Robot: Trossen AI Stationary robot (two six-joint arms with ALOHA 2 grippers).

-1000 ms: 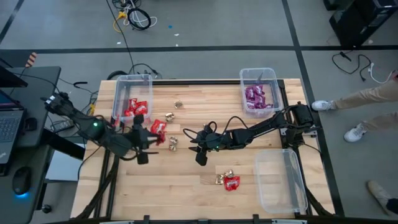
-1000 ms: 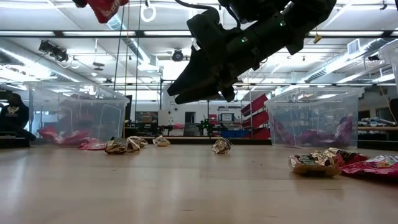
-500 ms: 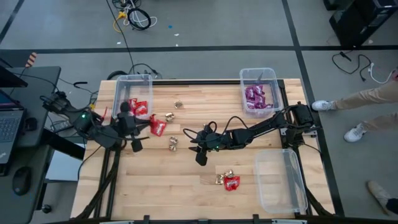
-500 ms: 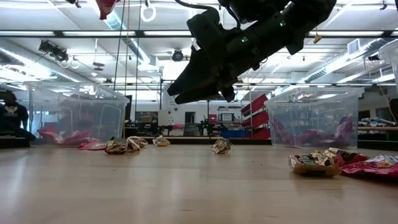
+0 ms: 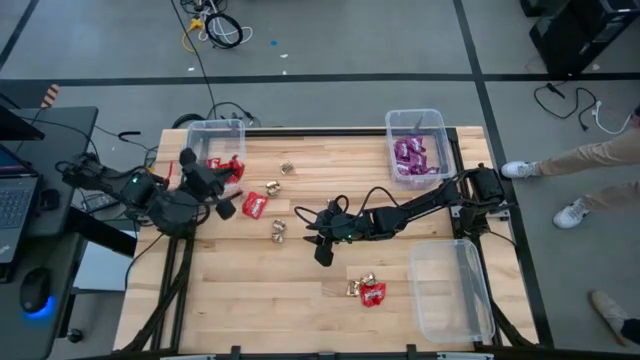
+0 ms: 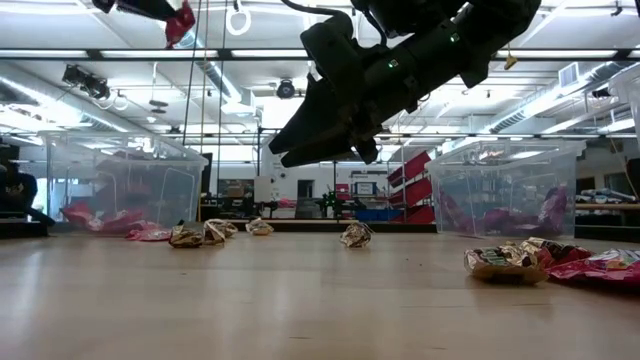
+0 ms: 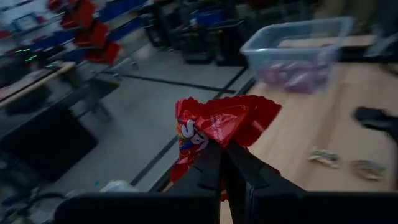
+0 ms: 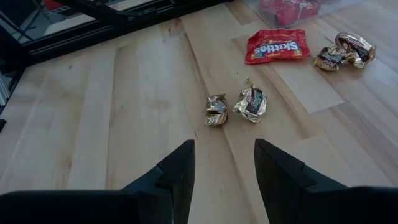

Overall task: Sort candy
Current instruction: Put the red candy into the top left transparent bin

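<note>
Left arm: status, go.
Left gripper shut on a red packet, up over the left bin. Right gripper open, hovering mid-table short of two gold pieces. Nothing blocking the drop.

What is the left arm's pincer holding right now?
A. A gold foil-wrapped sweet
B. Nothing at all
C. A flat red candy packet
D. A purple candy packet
C: in the left wrist view the left pincer is shut on a flat red candy packet, and the high view shows it by the bin of red packets.
</note>
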